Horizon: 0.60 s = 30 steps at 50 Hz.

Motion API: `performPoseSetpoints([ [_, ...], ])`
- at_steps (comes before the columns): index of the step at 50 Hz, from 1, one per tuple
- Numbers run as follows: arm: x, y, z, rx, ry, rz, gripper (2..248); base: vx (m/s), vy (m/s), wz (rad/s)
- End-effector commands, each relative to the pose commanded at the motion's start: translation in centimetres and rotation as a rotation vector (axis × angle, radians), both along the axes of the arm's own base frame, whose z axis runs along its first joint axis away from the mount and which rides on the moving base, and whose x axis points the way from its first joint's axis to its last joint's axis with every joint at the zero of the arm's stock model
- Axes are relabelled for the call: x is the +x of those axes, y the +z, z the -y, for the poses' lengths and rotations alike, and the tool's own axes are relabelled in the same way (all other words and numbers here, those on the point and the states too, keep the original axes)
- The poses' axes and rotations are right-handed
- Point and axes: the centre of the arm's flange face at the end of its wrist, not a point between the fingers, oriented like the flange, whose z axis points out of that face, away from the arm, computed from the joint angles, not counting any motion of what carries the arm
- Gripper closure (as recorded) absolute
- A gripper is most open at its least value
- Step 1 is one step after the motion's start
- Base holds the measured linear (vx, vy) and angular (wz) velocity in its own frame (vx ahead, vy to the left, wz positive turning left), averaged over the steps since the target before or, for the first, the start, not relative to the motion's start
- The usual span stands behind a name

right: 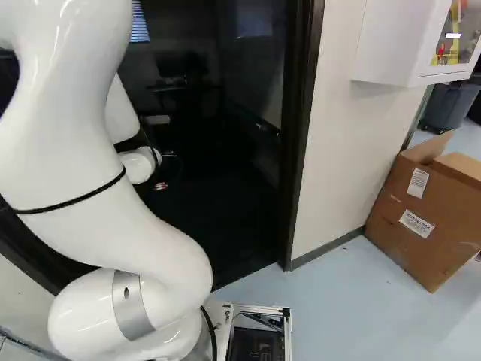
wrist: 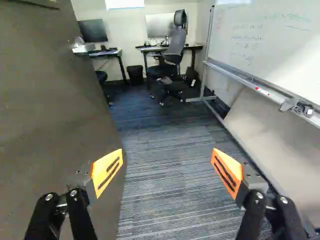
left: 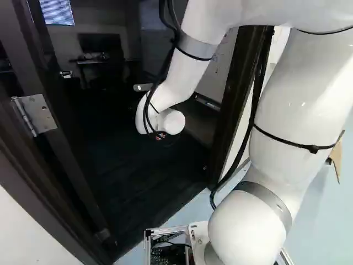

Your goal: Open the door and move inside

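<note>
Standing open into the room, the tall, flat, dark grey-brown door (wrist: 49,105) showed a plain, dull face with faint lighter smudges and a straight edge; at the left of the left base view, a silver metal hinge plate (left: 41,113) stood out against the dark wood-like surround; the black two-fingered tool (left: 160,136) with orange pads hung past the dark brown door frame (left: 238,83), at the end of the glossy white arm (left: 292,105); its fingers stood wide apart with nothing gripped between them; the door was just beside one finger, though whether they touched I could not tell; ahead of the tool lay a blue-grey striped carpet (wrist: 165,145), with a black-and-grey wheeled office chair (wrist: 176,42) farther in; a long white whiteboard (wrist: 272,47) in a silver frame stood on the side opposite the door.
</note>
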Motion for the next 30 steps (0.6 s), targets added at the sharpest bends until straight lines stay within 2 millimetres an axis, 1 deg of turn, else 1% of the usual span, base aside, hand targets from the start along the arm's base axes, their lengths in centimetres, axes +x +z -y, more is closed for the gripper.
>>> performPoseSetpoints([
  [30,-1.5,0.0,4.6,-0.002,-0.084,-0.003,3,0.000,0.000,0.000],
])
